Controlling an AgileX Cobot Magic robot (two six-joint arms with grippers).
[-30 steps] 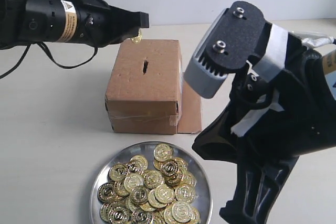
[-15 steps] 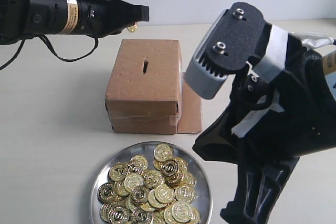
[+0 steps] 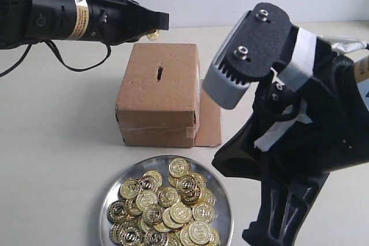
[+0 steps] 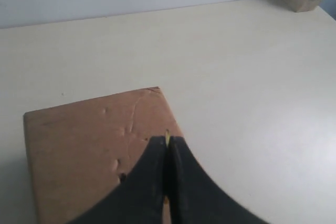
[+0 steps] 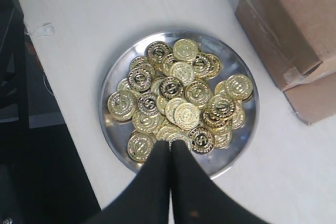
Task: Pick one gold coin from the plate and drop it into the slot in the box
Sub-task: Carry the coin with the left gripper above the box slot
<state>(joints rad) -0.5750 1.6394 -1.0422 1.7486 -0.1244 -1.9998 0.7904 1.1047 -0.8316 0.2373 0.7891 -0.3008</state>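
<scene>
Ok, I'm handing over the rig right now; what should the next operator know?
Left pincer: shut on one coin, held above the box near its far edge, short of the slot.
Right pincer: shut, nothing seen in it, beside the plate.
Done: coin picked.
To do: line it up over the slot and release.

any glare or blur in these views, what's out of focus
exterior view: even light, box crisp; left wrist view: the left gripper pinching a gold coin is a soft dark blur; right wrist view: piled coins and plate glint, sharp.
</scene>
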